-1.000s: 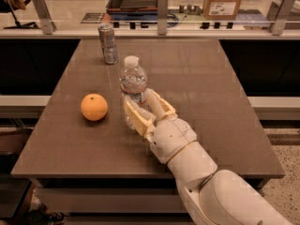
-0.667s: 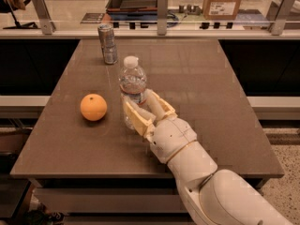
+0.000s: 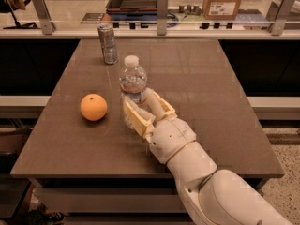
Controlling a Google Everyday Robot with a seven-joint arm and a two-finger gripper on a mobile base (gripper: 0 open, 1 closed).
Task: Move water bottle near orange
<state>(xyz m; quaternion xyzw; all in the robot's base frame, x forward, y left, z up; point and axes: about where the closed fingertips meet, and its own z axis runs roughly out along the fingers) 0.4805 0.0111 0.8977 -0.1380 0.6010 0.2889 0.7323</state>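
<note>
The water bottle (image 3: 133, 78), clear and ribbed with a white cap, stands upright near the middle of the brown table (image 3: 211, 88). My gripper (image 3: 138, 99) reaches in from the lower right. Its cream fingers (image 3: 136, 118) sit on both sides of the bottle's lower half and are opening. The bottle's base is on the table or just above it; I cannot tell which. The orange (image 3: 93, 107) lies on the table to the left of the bottle, about a hand's width away and apart from it.
A silver can (image 3: 108, 43) stands at the back of the table, behind the bottle. A glass rail with metal posts (image 3: 162, 8) runs along the far edge. The table's left edge is close to the orange.
</note>
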